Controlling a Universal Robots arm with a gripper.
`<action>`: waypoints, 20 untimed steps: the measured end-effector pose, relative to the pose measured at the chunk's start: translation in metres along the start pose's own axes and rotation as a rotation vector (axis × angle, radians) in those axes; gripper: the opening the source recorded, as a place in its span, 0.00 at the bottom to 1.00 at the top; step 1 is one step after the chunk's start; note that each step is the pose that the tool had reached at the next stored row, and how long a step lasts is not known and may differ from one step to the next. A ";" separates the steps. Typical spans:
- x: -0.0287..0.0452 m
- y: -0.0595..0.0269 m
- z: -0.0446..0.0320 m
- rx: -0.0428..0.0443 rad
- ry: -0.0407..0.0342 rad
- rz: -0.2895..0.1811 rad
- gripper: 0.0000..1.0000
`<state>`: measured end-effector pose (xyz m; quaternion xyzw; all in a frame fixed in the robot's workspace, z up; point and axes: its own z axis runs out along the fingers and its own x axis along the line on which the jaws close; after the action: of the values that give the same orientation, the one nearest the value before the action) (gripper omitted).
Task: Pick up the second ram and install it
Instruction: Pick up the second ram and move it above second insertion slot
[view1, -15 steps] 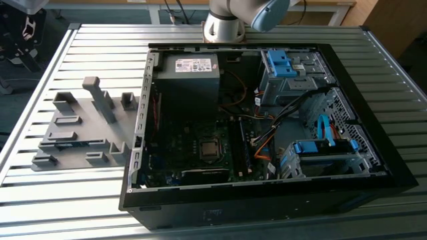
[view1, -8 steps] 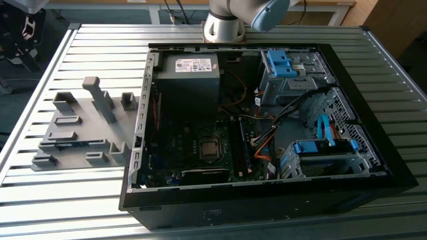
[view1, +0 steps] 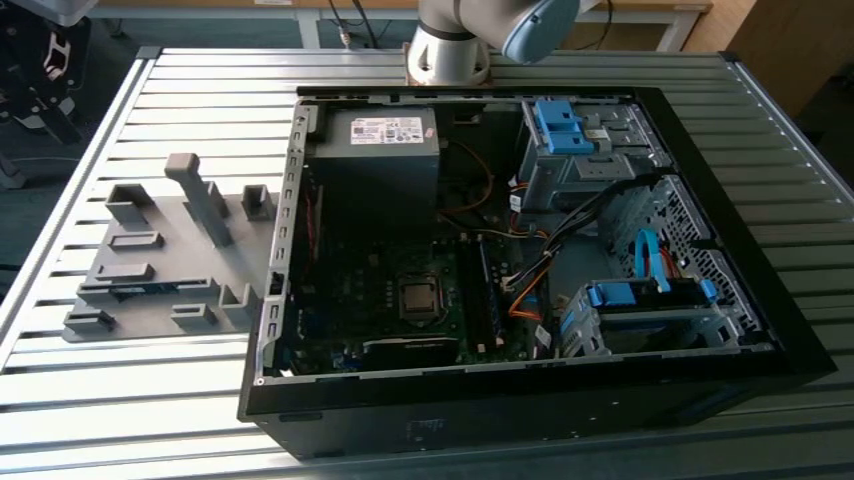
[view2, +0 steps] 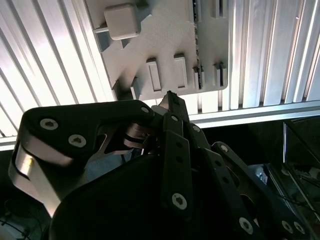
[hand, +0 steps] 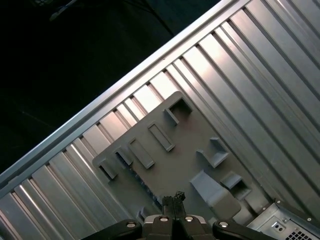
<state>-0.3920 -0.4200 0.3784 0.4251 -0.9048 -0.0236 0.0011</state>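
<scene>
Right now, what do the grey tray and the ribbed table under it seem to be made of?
Holder tray: looks like matte grey plastic, perhaps printed; dull, even surface with blocky posts. Table: probably bare aluminium; parallel silvery slats that gleam in the light.

The tray (view1: 174, 285), holding the ram (view1: 138, 290), lies on the table (view1: 160, 90) at the exterior view's left of the case (view1: 467, 410). Inside it, the power supply (view1: 380, 150) sits beyond the motherboard (view1: 387, 290).

Power supply label (view1: 384, 128), print unreadable
</scene>
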 end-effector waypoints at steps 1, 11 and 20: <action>0.0000 0.0000 0.0000 0.0000 0.0001 -0.003 0.11; 0.0000 0.0000 0.0000 -0.0005 0.0013 -0.030 0.11; 0.0001 -0.0001 0.0000 -0.0010 0.0026 -0.057 0.11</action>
<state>-0.3919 -0.4201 0.3784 0.4507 -0.8924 -0.0236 0.0018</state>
